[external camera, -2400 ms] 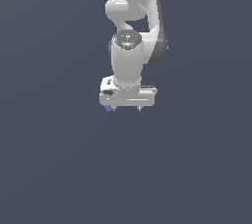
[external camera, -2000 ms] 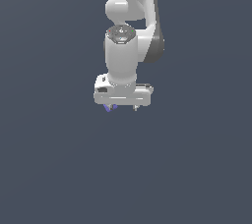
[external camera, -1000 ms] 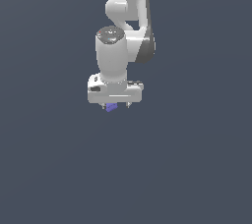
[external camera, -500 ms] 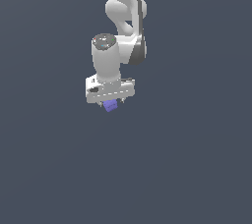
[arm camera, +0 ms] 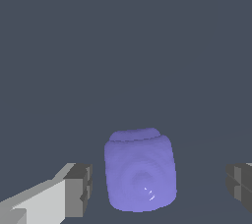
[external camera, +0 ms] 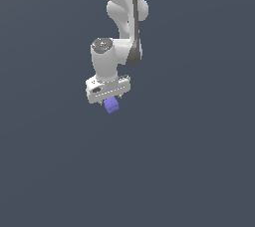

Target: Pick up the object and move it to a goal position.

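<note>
White robot arm against plain dark grey surroundings, hand (external camera: 112, 102) pointing down, violet-blue block (external camera: 111, 105) just beneath it between the fingers (arm camera: 78, 190), gaps visible both sides, fingers apart, nothing else nearby

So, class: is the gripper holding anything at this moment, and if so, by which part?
Nothing is held. The gripper is open, its fingers standing clear of the violet-blue block between them.

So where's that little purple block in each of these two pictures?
Exterior view: the purple block sits just under the white gripper, left of centre.
Wrist view: the block fills the lower middle, between the two grey fingers, gaps either side.
Shared landmark: the gripper.
</note>
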You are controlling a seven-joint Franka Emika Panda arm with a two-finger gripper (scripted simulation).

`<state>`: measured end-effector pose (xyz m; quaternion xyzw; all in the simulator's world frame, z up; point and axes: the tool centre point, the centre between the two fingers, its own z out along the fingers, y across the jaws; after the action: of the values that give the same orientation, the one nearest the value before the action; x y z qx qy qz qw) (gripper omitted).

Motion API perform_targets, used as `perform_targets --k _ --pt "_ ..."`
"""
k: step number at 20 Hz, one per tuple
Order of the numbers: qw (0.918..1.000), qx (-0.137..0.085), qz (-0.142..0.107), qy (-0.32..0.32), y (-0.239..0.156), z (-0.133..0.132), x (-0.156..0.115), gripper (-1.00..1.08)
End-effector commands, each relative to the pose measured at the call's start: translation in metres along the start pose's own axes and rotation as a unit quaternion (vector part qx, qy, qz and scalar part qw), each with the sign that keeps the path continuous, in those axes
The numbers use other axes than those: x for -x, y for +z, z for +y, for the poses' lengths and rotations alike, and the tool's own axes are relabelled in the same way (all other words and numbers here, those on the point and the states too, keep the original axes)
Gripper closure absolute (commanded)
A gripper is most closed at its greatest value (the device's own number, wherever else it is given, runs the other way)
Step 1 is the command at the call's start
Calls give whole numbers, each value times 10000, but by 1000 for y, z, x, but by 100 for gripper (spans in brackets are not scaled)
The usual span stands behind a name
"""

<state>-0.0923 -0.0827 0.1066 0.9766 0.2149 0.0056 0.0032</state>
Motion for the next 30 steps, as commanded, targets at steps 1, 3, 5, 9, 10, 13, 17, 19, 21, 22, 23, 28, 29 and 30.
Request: perform_targets --k 1,3,5,9,10,13,17,19,21,22,23,28,29,30 --pt "9998 -14 -15 -188 5 -2 10 -92" --pt "9995 -24 -26 -299 8 -3 16 -92" --pt "9992 -33 -34 -388 11 -4 20 -92" --pt "9987 -43 -43 -500 14 -5 27 -92" --pt "9987 -45 -45 -514 14 -5 27 -92" --pt "9987 -45 -46 -505 14 -5 27 -92" --pt "9987 -45 -46 -505 19 -5 28 -92" --pt "9987 -45 -46 -509 25 -5 28 -92" --pt "9987 -46 -46 -512 33 -5 28 -92" --pt "9987 -46 -45 -515 38 -6 28 -92" --pt "9987 -46 -45 -515 43 -6 29 -92" --pt "9986 -46 -45 -522 61 -6 29 -92" --pt "9986 -46 -45 -525 63 -6 29 -92" --pt "9986 -46 -45 -525 64 -6 29 -92"
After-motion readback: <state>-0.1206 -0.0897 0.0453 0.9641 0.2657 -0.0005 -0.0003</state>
